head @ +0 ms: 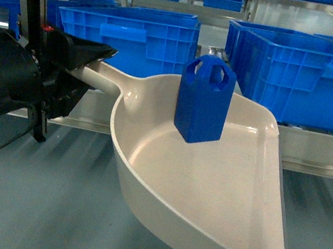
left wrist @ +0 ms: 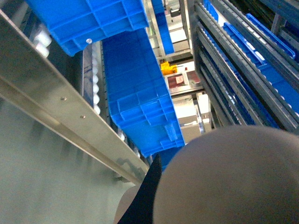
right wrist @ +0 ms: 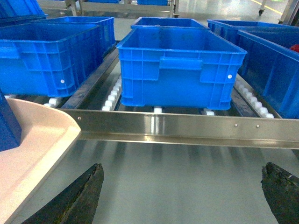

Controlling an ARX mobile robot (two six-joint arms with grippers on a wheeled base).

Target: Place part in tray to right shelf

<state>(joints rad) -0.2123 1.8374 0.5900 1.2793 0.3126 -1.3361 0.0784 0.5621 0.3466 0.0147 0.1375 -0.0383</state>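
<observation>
You have the left gripper [head: 91,63] clenched on the handle of the glossy, stiff tray [head: 214,225], the blue part [head: 205,99] standing loose inside, so keep it level, while the right gripper [right wrist: 182,191] hangs released.

At the left edge of the head view the left claw [head: 95,57] and its arm fill the middle left of the frame: a bulky matte-black housing, rounded at the lower left, tapering into dark pointed fingers. A small red mark sits on the black body near the upper left, beside an upright black bracket edged in light metal. A thin black cable curves off at the lower left edge. In the right wrist view the right claw [right wrist: 184,196] shows as two dark, rough-surfaced, worn-looking fingertips [right wrist: 77,198], one at the bottom left, one at the bottom right corner.
</observation>
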